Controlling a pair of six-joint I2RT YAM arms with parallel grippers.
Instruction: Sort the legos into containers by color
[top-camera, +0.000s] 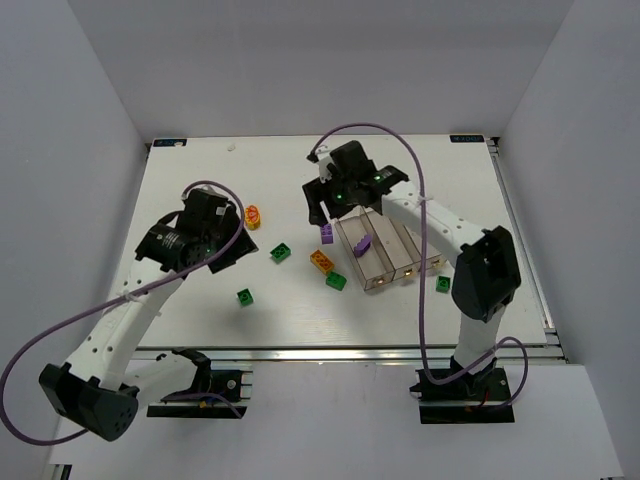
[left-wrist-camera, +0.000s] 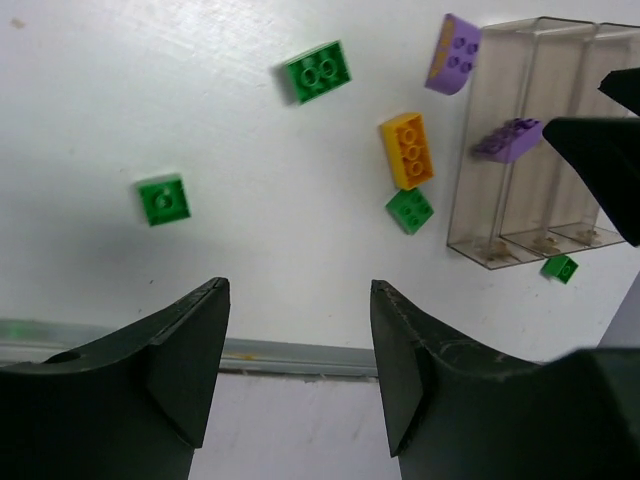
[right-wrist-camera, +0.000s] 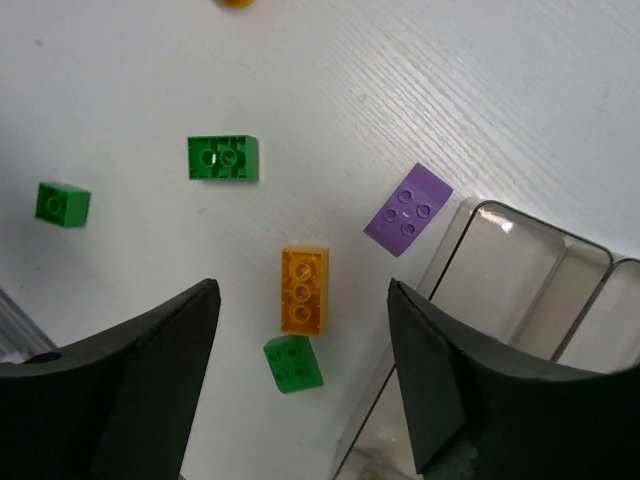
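Top external view: three joined clear containers (top-camera: 378, 272) sit right of centre on the white surface (top-camera: 270, 180), with one purple lego (top-camera: 363, 243) lying in the leftmost bin. A second purple lego (top-camera: 327, 233), an orange lego (top-camera: 321, 260) and green legos (top-camera: 336, 281) lie loose just left of them. The left claw (left-wrist-camera: 298, 290) and right claw (right-wrist-camera: 300, 290) are both spread, holding nothing.

Three clear bins (top-camera: 392, 255) stand joined side by side; a purple brick (top-camera: 362, 243) lies slantwise at the leftmost bin, inside or on its rim I cannot tell; a second purple brick (top-camera: 327, 233) lies just outside; an orange brick (top-camera: 321, 260), four green bricks (top-camera: 281, 253) and a yellow-orange piece (top-camera: 253, 216) lie scattered on the table.
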